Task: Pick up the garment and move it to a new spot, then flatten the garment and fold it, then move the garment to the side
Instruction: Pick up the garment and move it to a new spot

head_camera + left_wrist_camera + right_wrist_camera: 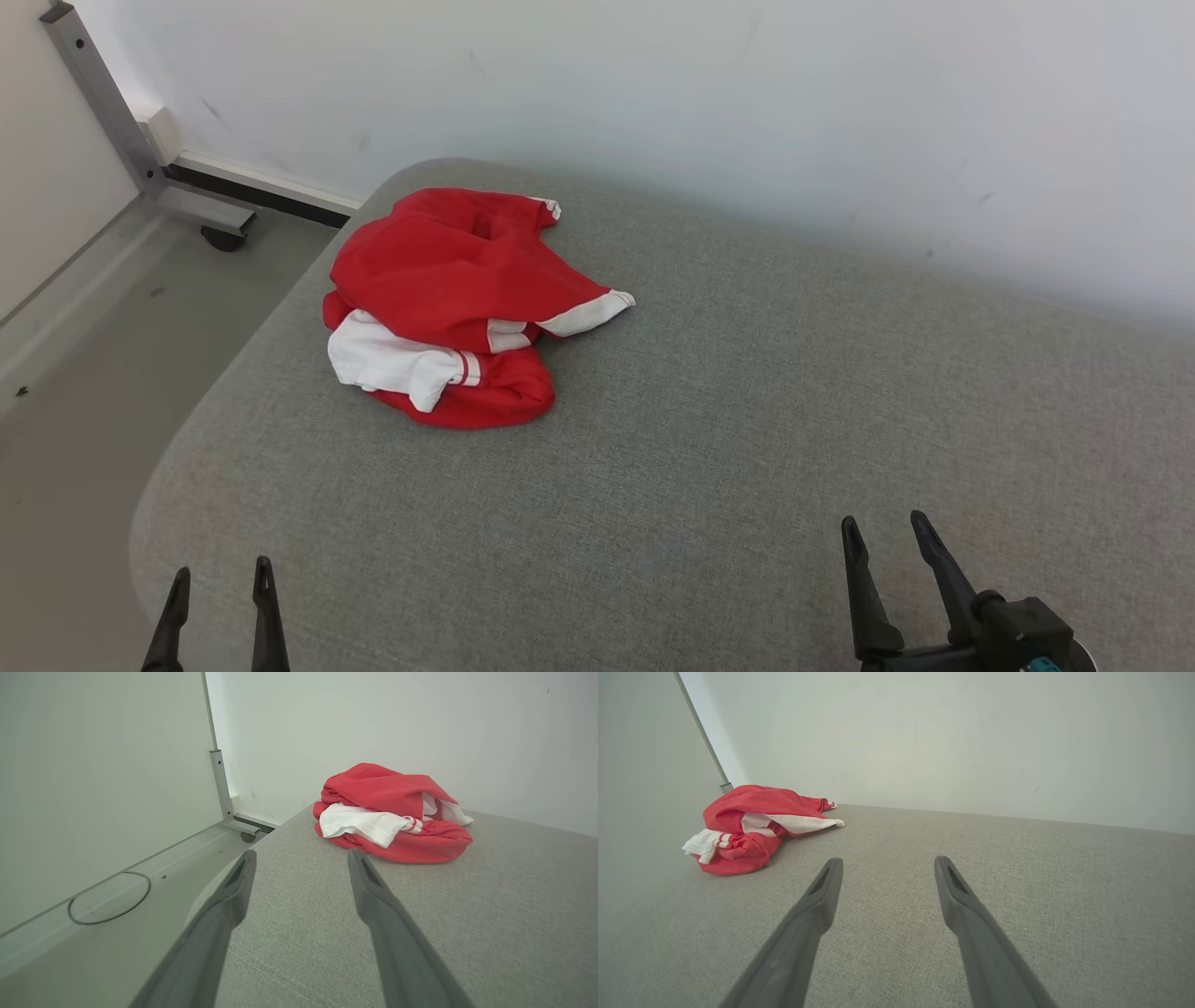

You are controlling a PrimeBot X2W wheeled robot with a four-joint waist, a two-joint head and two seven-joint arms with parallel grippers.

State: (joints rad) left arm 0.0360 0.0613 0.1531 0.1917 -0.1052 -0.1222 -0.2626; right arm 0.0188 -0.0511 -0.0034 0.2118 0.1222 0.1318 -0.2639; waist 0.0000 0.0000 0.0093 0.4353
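Observation:
The garment (448, 299) is a red piece of clothing with white trim, lying crumpled in a heap near the far left corner of a grey fabric surface (709, 439). My left gripper (222, 571) hangs open at the lower left, near the surface's front left edge and well short of the heap. At the lower right my right gripper (881, 523) is open and empty too, far from the cloth. In the left wrist view the garment (392, 814) lies just beyond the open left gripper (302, 855). The right wrist view has the garment (752, 826) off to the left of the right gripper (886, 860).
A white wall (747, 112) runs along the far edge of the grey surface. To the left lies the floor (84, 373), with a metal frame leg on a caster (222, 237). A thin wire ring (110, 898) lies on the floor.

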